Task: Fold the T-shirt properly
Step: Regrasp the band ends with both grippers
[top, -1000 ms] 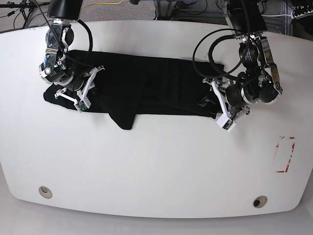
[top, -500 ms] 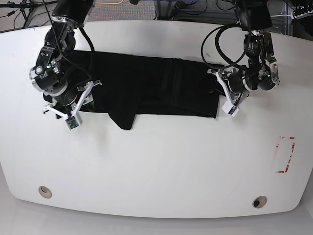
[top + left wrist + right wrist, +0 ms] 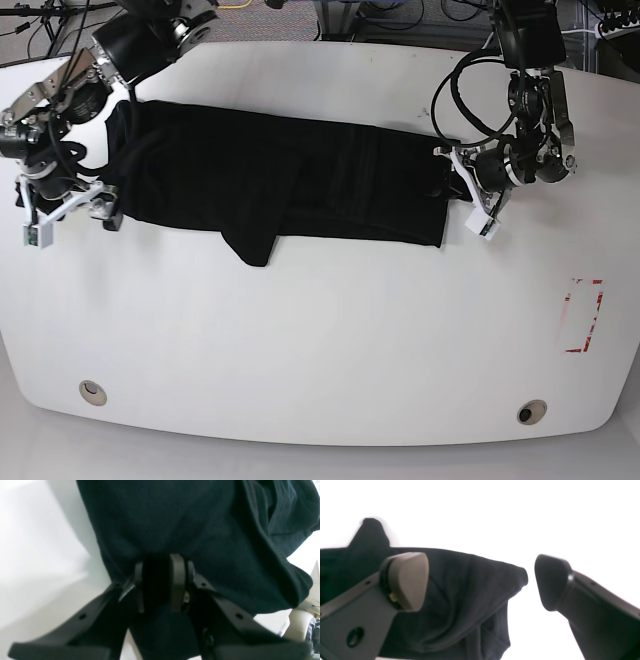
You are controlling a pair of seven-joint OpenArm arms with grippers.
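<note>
Cloth lies in a long black band across the far half of the white tabletop [image 3: 320,340]: the T-shirt [image 3: 290,180], folded lengthwise so only plain black fabric shows, with one flap hanging toward the near edge left of its middle. At the band's end on the right side of the base view, the left gripper [image 3: 462,192] has its fingers [image 3: 176,580] drawn close together on a bunched fold of the T-shirt [image 3: 200,530]; in the left wrist view dark fabric fills the narrow gap between the two pads and drapes past them on both sides, a stitched hem running down the right of the picture. At the opposite end, the right gripper [image 3: 62,208] sits just off the cloth's edge, over bare tabletop, its white finger frames spread apart. The right wrist view shows those fingers [image 3: 407,580] standing wide, one grey pad on the left and one dark pad on the right, with nothing between them but white surface and the rumpled corner of the T-shirt [image 3: 460,600] lying beyond, not touched by either pad. A red-outlined mark [image 3: 583,316] sits on the tabletop near the right edge of the base view, well apart from the cloth
</note>
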